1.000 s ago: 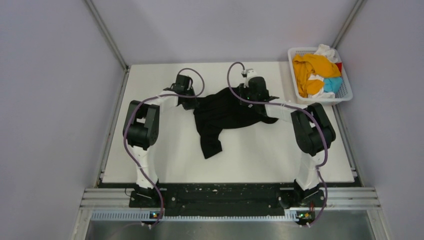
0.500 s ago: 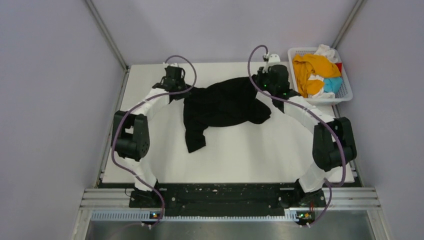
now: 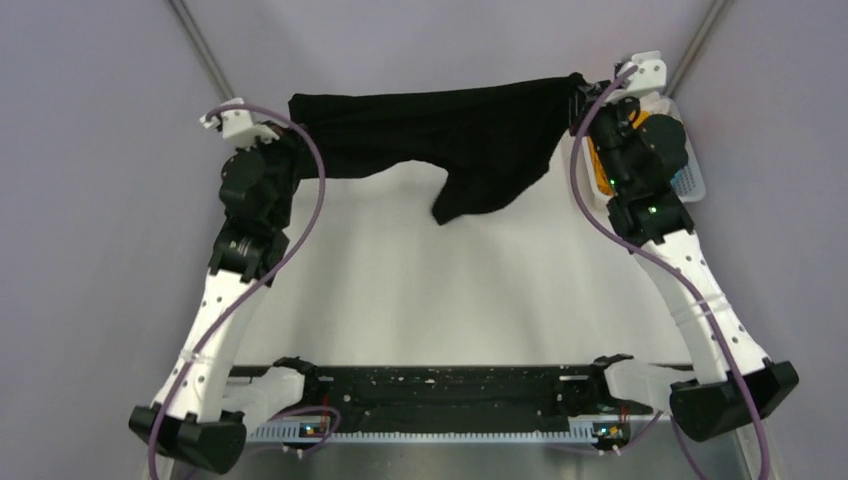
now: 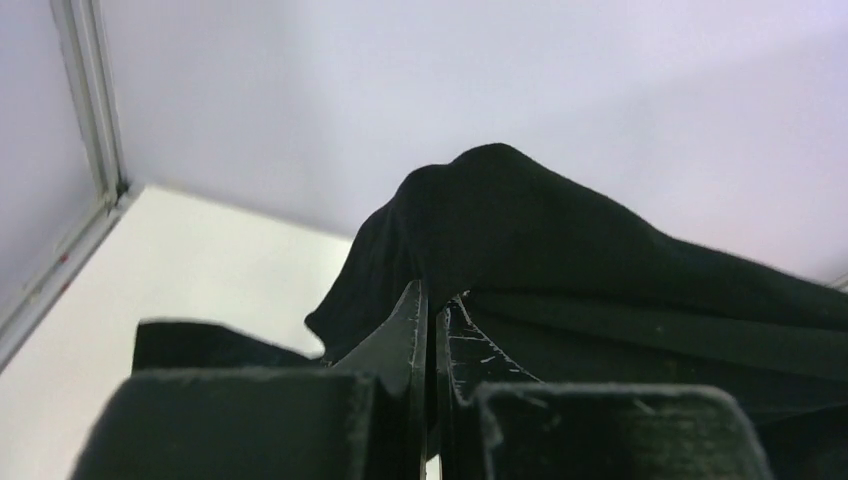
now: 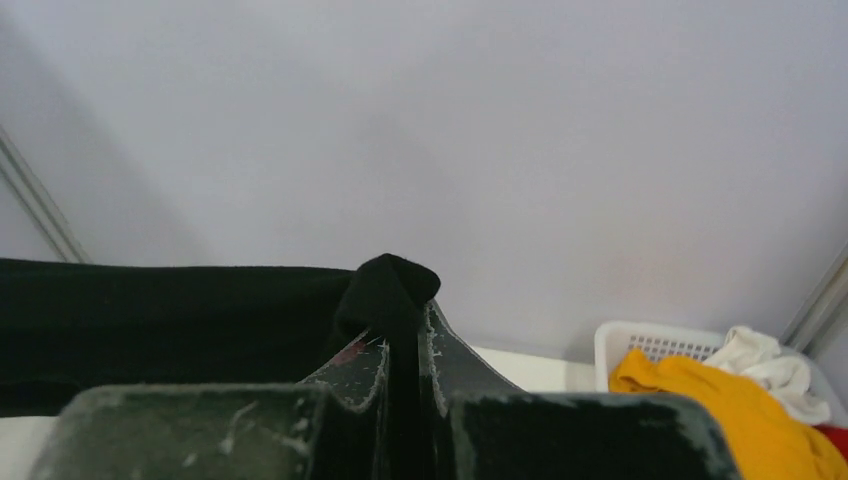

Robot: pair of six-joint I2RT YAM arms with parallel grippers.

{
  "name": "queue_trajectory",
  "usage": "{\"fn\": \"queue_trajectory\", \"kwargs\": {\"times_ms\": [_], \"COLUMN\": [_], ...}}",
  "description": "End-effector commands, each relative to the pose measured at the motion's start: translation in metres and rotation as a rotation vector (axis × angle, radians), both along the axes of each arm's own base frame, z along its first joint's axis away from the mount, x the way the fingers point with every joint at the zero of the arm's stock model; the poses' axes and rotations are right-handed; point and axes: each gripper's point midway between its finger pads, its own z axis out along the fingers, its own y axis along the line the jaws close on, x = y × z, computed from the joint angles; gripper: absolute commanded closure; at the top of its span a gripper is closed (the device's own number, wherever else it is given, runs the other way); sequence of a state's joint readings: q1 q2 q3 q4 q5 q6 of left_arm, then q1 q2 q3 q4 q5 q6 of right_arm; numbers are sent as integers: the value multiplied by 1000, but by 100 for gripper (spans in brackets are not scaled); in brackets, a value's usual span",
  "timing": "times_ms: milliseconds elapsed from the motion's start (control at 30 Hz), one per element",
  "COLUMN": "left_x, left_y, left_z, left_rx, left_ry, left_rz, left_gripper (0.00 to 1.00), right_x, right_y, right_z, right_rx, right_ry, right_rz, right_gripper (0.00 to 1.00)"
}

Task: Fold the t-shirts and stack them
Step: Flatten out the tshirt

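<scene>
Left gripper [image 4: 432,300], right gripper [image 5: 405,315]: black t-shirt [image 3: 440,130] aloft between (saggy middle)

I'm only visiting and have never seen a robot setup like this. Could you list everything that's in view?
black t-shirt: one, black, stretched in the air between both arms, above the table's far side
orange t-shirt: one, orange, in the basket
white garment: one, white, in the basket beside the orange one
basket: one, white lattice, far right of the table
table: one, white
left arm, right arm: two, white and black
left end effector, right end effector: two, black, each shut on one end of the black t-shirt
</scene>
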State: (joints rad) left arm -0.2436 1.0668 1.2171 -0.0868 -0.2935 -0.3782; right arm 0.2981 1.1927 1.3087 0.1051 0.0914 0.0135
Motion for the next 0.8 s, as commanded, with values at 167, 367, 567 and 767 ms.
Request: {"fn": "queue_trajectory", "kwargs": {"times_ms": [167,367,567,767], "left_x": [-96,-159,-171,-99], "left_y": [19,2,-4,-1], "left_z": [93,125,126,74], "left_rx": [-5,48,43,-17], "left_ry": [-334,-430,-441,-173], "left_rz": [-28,-198,-248,-143], "left_gripper": [100,100,100,100], "right_x": [-96,-162,-195,-139], "right_y": [-12,-8,-6,-15], "right_z": [100,120,126,94], "right_rx": [-30,-39,-29,-4], "right_ry": [-235,-318,-362,-230], "right_rz": [84,206,272,140], "right_gripper": [100,100,100,100]}}
